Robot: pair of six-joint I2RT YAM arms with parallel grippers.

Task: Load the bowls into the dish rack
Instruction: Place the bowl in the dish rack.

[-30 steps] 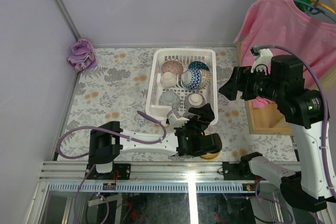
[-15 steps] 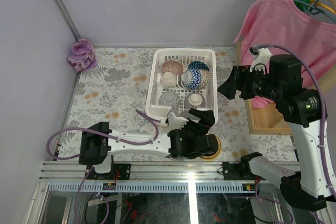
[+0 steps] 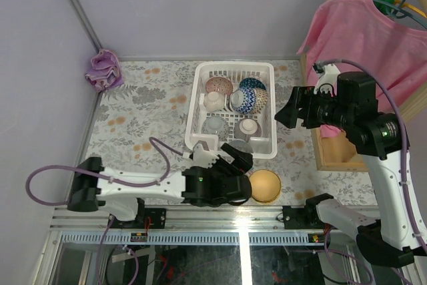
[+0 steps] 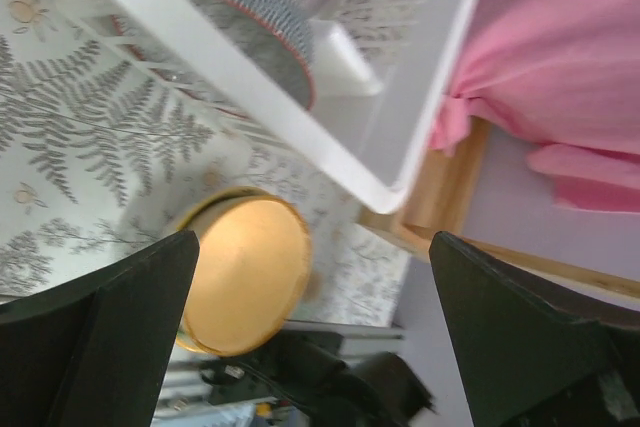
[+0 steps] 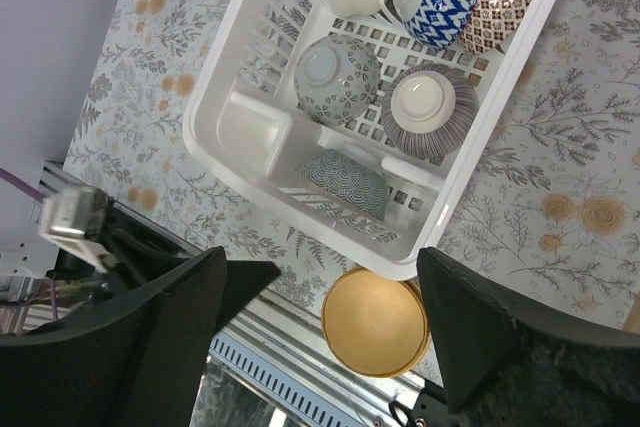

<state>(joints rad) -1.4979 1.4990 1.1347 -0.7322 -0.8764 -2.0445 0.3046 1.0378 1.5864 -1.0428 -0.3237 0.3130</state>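
- Wide-spread left claw (image 3: 230,163): black fingers far apart, nothing held. It is held well above the table at the near edge of the rack.
- right claw (image 3: 291,114): jaws parted wide, empty. It is raised high off the right side of the rack.
- white plastic rectangular dish rack (image 3: 197,108): gridded walls and floor. It stands mid-table, its long side running away from the arms.
- tan-yellow round ceramic bowl (image 3: 265,185): upright on the table, outside the rack, near its near right corner. It lies just to the right of the left claw. In the left wrist view it shows below the gap, nearer the left finger, and neither finger touches it.
- pink-red patterned ceramic bowl (image 3: 218,85): on edge at the far left of the rack.
- blue-white netted ceramic bowl (image 3: 245,101): on edge at the far right of the rack.
- dark teal patterned bowl (image 3: 253,83): just behind the netted one.
- small whitish cup-shaped bowl (image 3: 213,101): in the rack, just in front of the pink-red one.
- grey speckled bowl (image 5: 337,67): foot up on the rack floor, middle left.
- brown-striped bowl (image 5: 425,107): foot up, just right of the grey one.
- blue wave-patterned bowl (image 5: 345,182): in the near part of the rack, the racked bowl closest to the left claw.
- fern-and-flower printed table cover (image 3: 140,118): under everything.
- crumpled purple cloth (image 3: 103,68): far left corner of the table.
- pink garment (image 3: 353,25): on a hanger at the right.
- light wooden box (image 3: 337,155): at the table's right edge, below the garment.
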